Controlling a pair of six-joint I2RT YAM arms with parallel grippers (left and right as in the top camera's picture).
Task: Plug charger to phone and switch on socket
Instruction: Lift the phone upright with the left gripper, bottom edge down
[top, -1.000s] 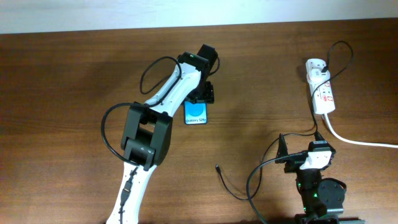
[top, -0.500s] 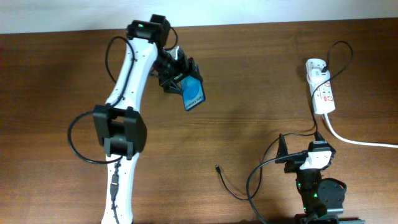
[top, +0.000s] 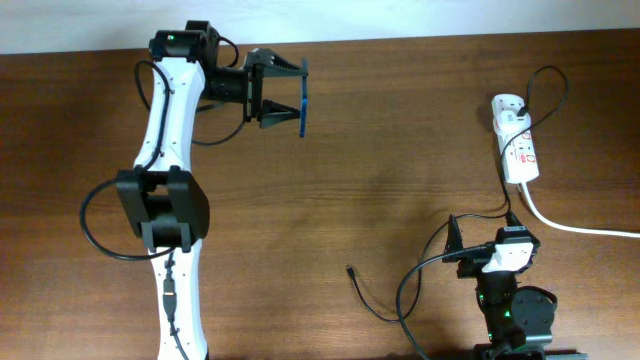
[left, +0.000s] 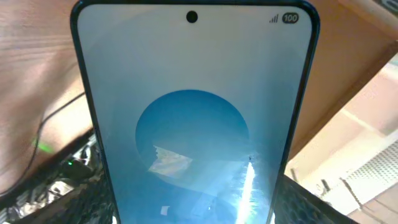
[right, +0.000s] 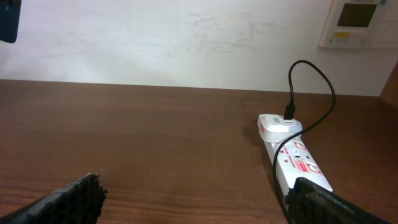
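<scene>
Overhead: left gripper (top: 290, 95), pinching the phone (top: 302, 100), has lifted it off the table (top: 400, 180) and swung away; phone now hangs edge-on between its fingers. Unplugged, the charger tip (top: 349, 269) lies well apart, nearer the spread right gripper (right: 199, 208).

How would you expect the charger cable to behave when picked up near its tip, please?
The charger looks thin and lies in a loose curve, so probably floppy and light. Its small tip may slip or twist when pinched.

Office-like room: wall thermostat (right: 359, 22), wooden table (right: 155, 143).
</scene>
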